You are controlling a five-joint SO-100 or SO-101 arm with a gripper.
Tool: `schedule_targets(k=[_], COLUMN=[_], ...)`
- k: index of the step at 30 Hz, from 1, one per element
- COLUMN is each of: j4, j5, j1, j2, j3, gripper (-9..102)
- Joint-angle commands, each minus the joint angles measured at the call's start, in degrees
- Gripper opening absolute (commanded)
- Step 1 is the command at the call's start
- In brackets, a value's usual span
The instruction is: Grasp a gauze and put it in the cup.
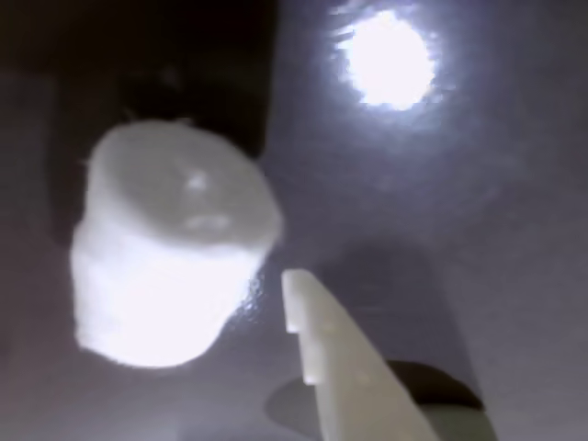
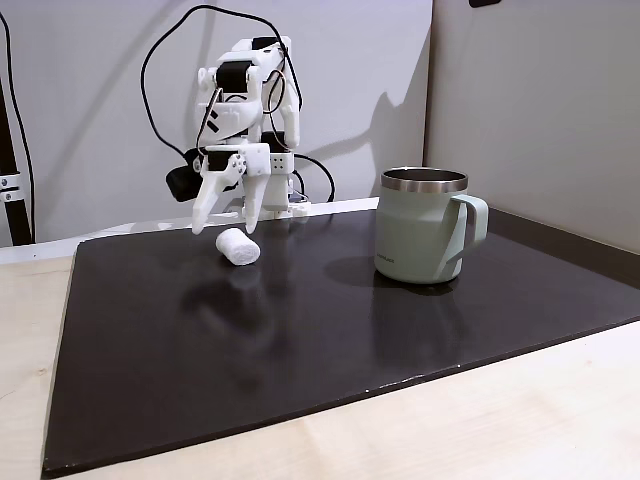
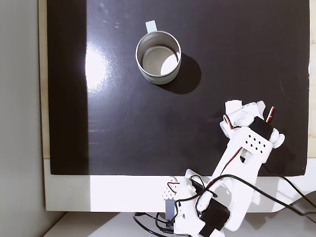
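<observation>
So the gauze [image 2: 238,248] was lying on its side on the black mat [image 2: 300,340] that covered most of the bench [image 2: 520,420], well apart from the cup [image 2: 422,226]. In the fixed view from the front it sat off to the cup's left and a bit further back, close to the arm's base.

The end effector [image 2: 228,226] hung right over the gauze with its fingers spread open, one tip on each side of the roll and just above it. It wasn't holding anything. From that angle I couldn't tell whether a fingertip was actually touching the fabric or just hovering next to it.

The wrist view was blurry, but the gauze [image 1: 170,248] showed up as a fat white cylinder left of center, with one pale finger [image 1: 344,367] poking up from the bottom edge just to its right, with a gap between them. A bright light reflection sat on the shiny mat above the finger.

In the fixed view from above, the cup [image 3: 158,58] stood upright with its handle pointing toward the top edge. The end effector [image 3: 242,116] was below and to the right of the cup, and the gauze was mostly hidden under it there.
</observation>
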Motion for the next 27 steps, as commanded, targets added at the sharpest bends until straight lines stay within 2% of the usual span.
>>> schedule_targets(k=[1, 19, 23, 27], j4=[-1.9, -10.9, -11.2, -11.5], j5=[-0.2, 0.6, 0.4, -2.5], j1=[0.4, -0.9, -0.3, 0.8], j2=[-0.4, -6.3, -5.4, -4.8], j3=[0.3, 4.6, 4.5, 4.0], gripper=[47, 43, 36, 21])
